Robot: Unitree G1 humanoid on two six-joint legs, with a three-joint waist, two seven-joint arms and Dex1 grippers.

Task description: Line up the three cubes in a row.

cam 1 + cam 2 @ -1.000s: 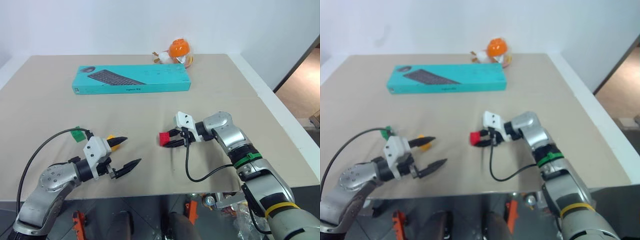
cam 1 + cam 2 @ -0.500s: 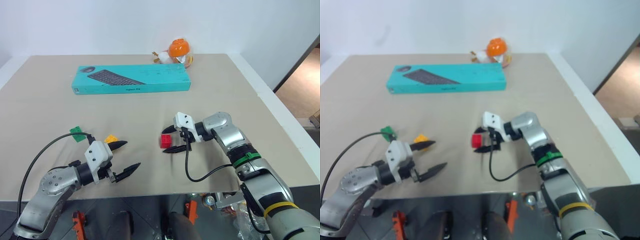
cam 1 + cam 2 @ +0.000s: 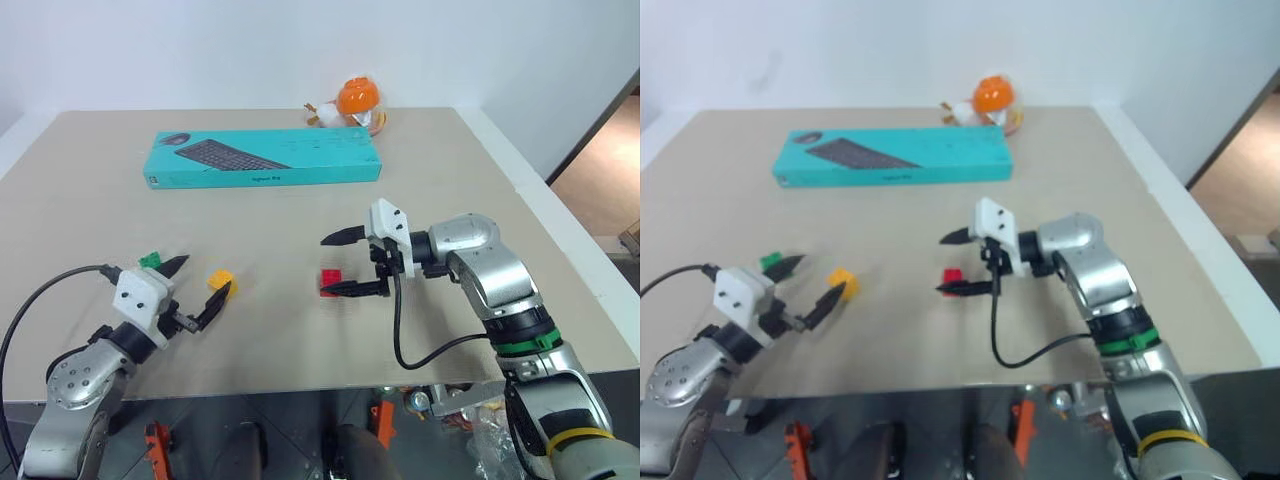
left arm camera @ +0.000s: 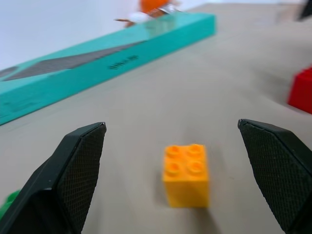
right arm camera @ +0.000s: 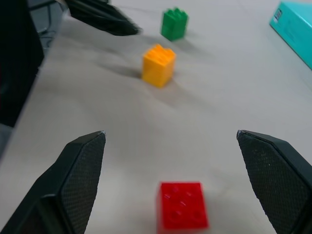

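Observation:
The red cube (image 3: pixel 330 281) sits on the tan table (image 3: pixel 450 170) near the middle. My right gripper (image 3: pixel 325 266) hovers open just above it, one finger over it and one beyond it, not touching. To its left stands the yellow cube (image 3: pixel 220 281), and further left the green cube (image 3: pixel 150 261). My left gripper (image 3: pixel 205 276) is open and low, with the green cube beside one finger and the yellow cube at the tip of the other. From the left wrist, the yellow cube (image 4: pixel 186 174) lies between the spread fingers. From the right wrist, red (image 5: pixel 183 210), yellow (image 5: pixel 159 64) and green (image 5: pixel 175 23) run in a loose line.
A long teal keyboard box (image 3: pixel 265 158) lies across the far side of the table, with an orange round toy (image 3: pixel 357 100) behind it at the back edge. The table's front edge (image 3: pixel 300 375) runs on the near side of both grippers. A black cable (image 3: pixel 400 340) hangs from the right wrist.
My right gripper opened, let go of the red cube and rose above it. My left gripper swung left and turned to point forward; the yellow cube stayed put.

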